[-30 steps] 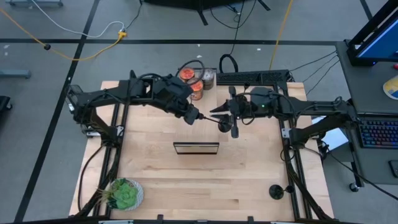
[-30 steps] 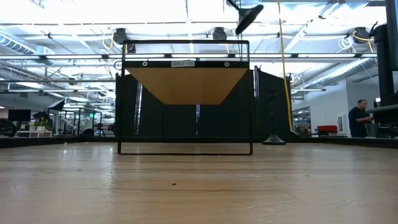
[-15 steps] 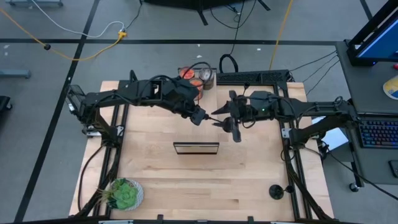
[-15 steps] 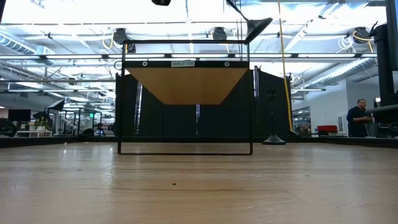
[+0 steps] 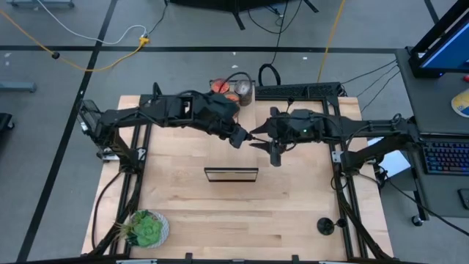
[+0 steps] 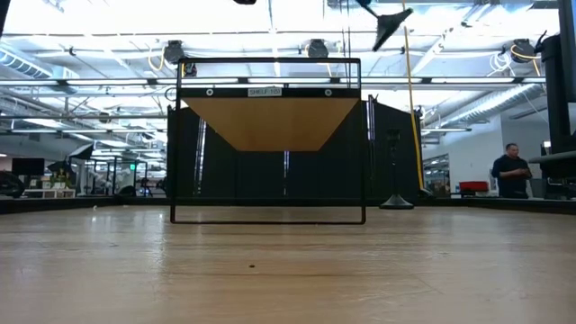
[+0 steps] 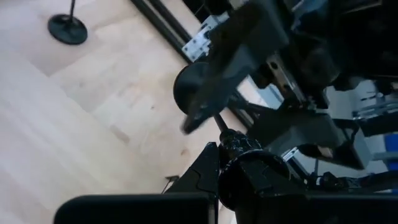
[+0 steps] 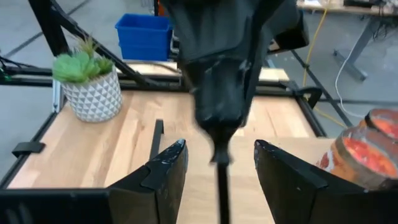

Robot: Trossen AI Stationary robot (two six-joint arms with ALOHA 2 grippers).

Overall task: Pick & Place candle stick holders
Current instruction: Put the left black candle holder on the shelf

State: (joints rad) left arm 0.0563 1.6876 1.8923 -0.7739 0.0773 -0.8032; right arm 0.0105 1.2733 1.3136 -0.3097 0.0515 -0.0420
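Above table centre: both arms meet mid-air over the table [image 5: 183,198], well clear of the wood.
Left arm: reaches in from the left side; left gripper [image 5: 241,140] looks pinched onto the cup end of the held holder [image 7: 189,93], though the contact point is partly hidden.
Right arm: reaches in from the right side; right gripper [image 5: 256,139] is part open, with the thin stem passing between its fingers [image 8: 163,168] and touching neither.
Step, my read: a handover between the arms, with the holder carried by the left side only.
Shelf frame [image 5: 231,174]: stands at mid-table, just in front of the grippers, jars on its back end.
Plant pot [image 5: 146,229]: front-left corner.
Jars [image 5: 220,86]: back edge, partly under the left arm.
Standing holder [image 5: 325,225]: upright on the front-right part of the table, well apart from both arms.
Handling: likely rigid, light and bottom-heavy. The smooth, thin stem may twist or slip in a pinch. Best hold is mid-stem, squarely across it, or just under the cup. A hold far from the base lets the base swing.
Counts: holders 2 in view (1 held, 1 standing); jars at least 2; shelf frame 1; plant pot 1; arms 2.
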